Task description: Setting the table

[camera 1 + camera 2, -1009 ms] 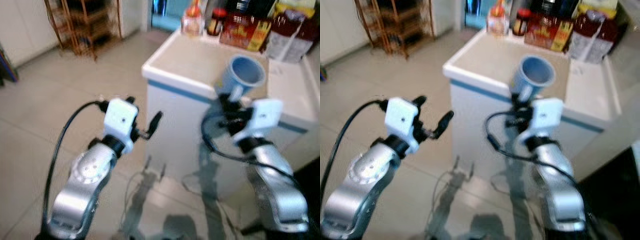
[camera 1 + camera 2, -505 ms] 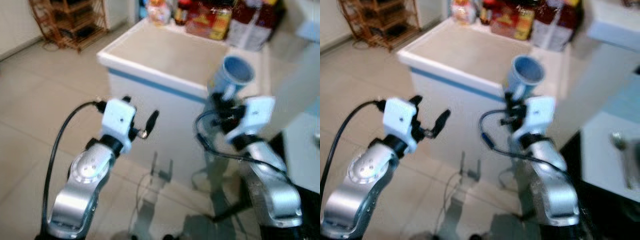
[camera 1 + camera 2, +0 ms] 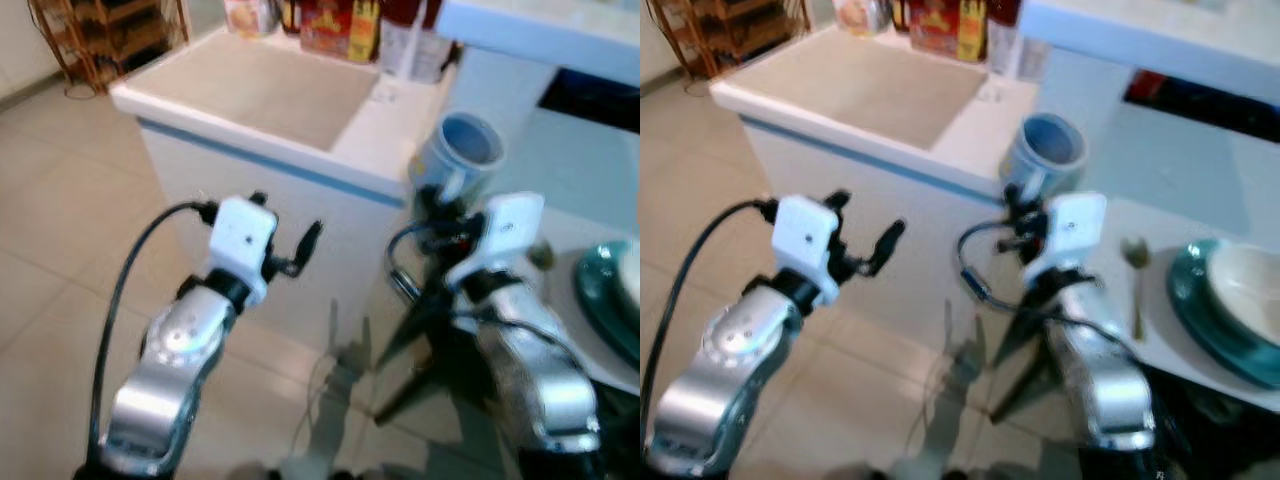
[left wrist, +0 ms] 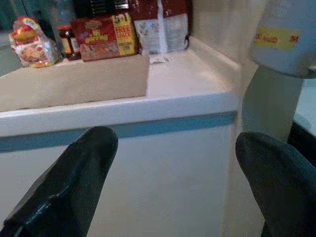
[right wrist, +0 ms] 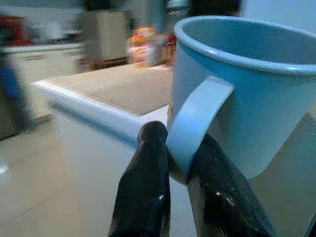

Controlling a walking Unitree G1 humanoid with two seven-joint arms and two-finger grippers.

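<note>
While the right gripper (image 5: pixel 170 163) pinches the blue mug (image 3: pixel 1042 155) by its handle, fingers clamped on it, mug is raised in front of the robot, tilted, between the white cabinet (image 3: pixel 270 100) and the table with the teal plate (image 3: pixel 1200 310) and spoon (image 3: pixel 1134 275). Left gripper (image 3: pixel 300 250) is empty, fingers spread wide. Suggest: level the mug first, set it down near the spoon, well apart from the plate rim.
</note>
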